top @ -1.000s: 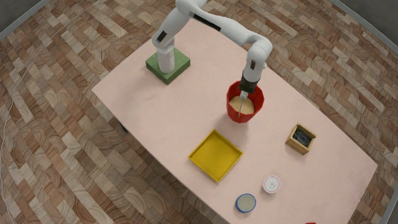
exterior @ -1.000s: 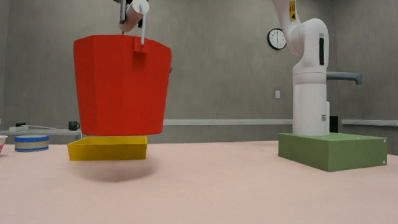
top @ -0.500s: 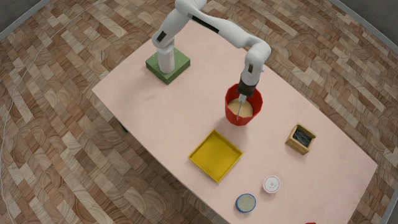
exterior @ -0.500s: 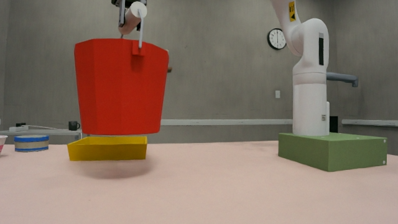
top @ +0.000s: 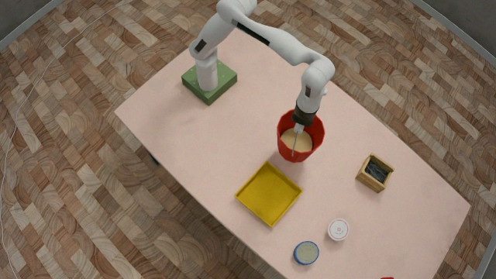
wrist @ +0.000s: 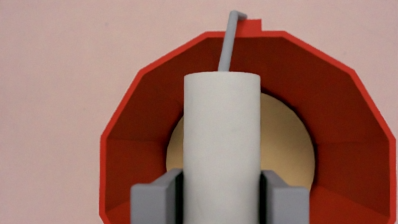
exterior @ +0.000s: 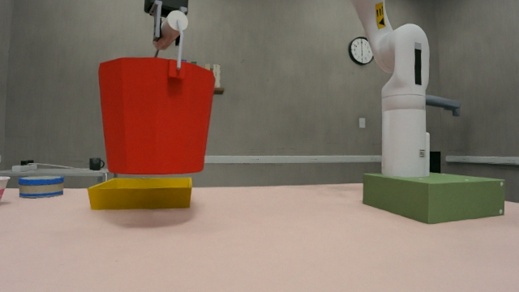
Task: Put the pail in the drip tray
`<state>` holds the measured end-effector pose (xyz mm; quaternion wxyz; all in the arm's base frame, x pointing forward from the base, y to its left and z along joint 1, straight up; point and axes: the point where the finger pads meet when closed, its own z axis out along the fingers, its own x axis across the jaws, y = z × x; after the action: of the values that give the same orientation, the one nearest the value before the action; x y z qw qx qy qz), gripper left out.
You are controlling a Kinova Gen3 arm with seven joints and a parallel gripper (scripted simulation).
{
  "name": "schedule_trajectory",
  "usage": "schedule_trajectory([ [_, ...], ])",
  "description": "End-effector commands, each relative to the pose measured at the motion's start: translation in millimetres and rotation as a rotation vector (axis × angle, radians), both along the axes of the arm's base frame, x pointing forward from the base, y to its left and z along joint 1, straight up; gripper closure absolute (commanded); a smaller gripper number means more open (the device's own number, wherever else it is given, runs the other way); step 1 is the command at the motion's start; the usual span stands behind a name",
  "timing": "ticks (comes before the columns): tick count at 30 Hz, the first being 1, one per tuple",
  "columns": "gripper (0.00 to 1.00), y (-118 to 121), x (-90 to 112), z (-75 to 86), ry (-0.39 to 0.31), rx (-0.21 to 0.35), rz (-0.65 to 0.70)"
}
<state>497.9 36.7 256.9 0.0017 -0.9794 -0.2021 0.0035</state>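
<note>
The red pail [top: 301,136] hangs upright in the air by its wire handle, with a tan floor inside. My gripper [top: 303,116] is shut on the white grip of the pail's handle [wrist: 222,145], right above the pail's mouth. In the side view the pail [exterior: 156,115] hangs well above the table top. The yellow drip tray [top: 268,193] lies on the table, toward the front left of the pail, apart from it. In the side view the tray [exterior: 140,193] shows behind and below the pail's base. The wrist view shows my two grey fingers on either side of the white grip.
A small wooden box [top: 374,173] stands to the right of the pail. A white round lid [top: 338,229] and a blue-rimmed round tin [top: 306,253] lie near the table's front edge. My arm's green base block [top: 209,81] stands at the far left.
</note>
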Motion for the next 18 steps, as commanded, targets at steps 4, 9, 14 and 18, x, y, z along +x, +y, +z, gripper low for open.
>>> schedule_trajectory([
  [4,1.00,-14.6,4.4,1.0,-0.002,0.000,0.000],
  [9,1.00,-22.7,6.6,1.0,-0.002,0.000,0.000],
  [14,1.00,-37.0,10.5,0.9,-0.002,0.000,0.000],
  [18,1.00,-49.1,13.8,0.9,-0.002,0.000,0.000],
])
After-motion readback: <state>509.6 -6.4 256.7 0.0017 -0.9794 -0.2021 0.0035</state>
